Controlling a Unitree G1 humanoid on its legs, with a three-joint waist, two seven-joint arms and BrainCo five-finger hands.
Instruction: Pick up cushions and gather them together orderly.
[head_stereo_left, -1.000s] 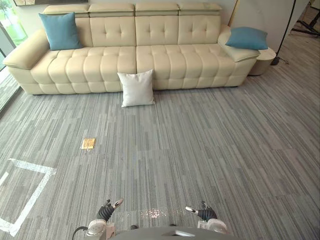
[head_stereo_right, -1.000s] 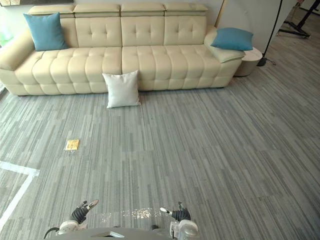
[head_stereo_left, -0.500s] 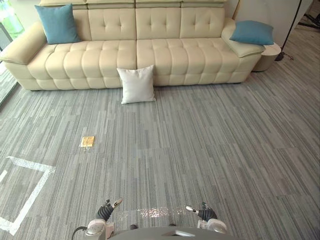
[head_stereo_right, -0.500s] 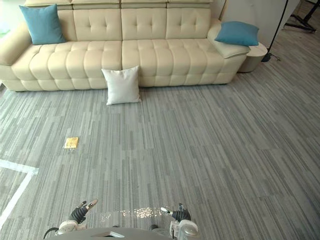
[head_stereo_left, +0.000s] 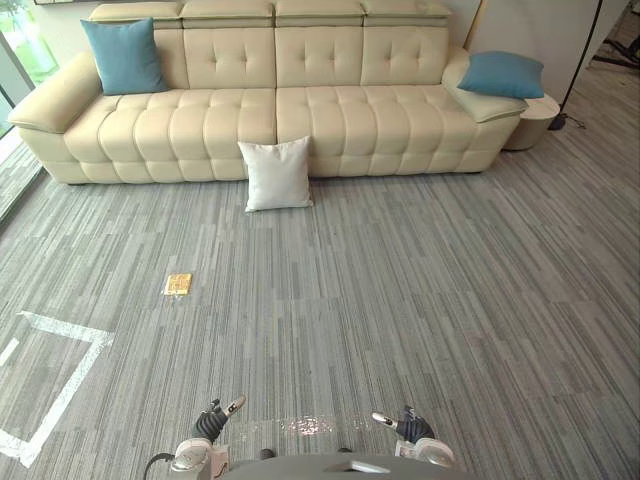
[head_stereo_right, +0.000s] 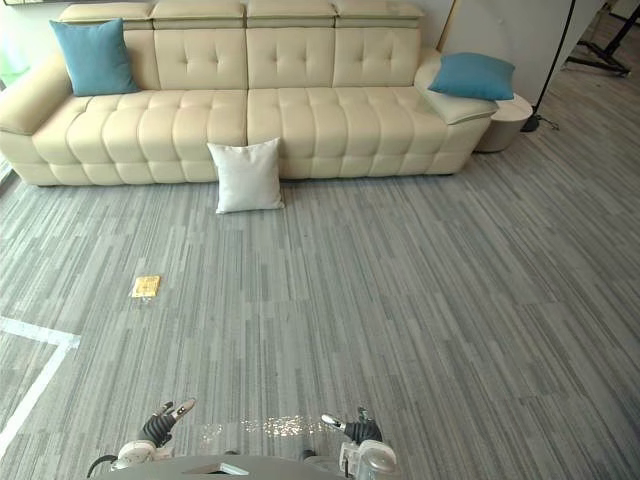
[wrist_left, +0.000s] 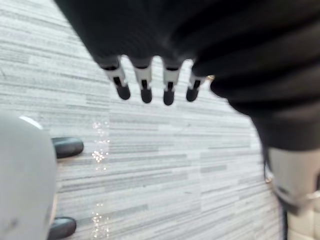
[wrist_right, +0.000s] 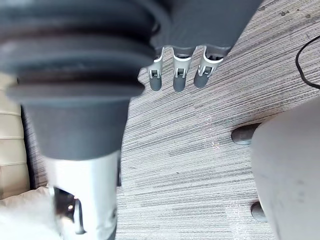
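A white cushion (head_stereo_left: 277, 174) leans upright on the carpet against the front of the cream sofa (head_stereo_left: 200, 120). One blue cushion (head_stereo_left: 124, 56) stands at the sofa's left end. Another blue cushion (head_stereo_left: 501, 74) lies on the right armrest. My left hand (head_stereo_left: 213, 421) and right hand (head_stereo_left: 405, 424) hang low at the near edge, far from the sofa. Both are open and hold nothing; their straight fingers (wrist_left: 145, 87) (wrist_right: 177, 77) point down at the carpet.
A small yellow floor plate (head_stereo_left: 178, 284) is set in the grey carpet on the left. White tape lines (head_stereo_left: 62, 385) mark the floor at the near left. A round side table (head_stereo_left: 533, 118) and a black lamp stand (head_stereo_left: 575, 60) sit right of the sofa.
The picture has shifted up and then partly back down, so the camera moved. The cushions and both hands have stayed as they were.
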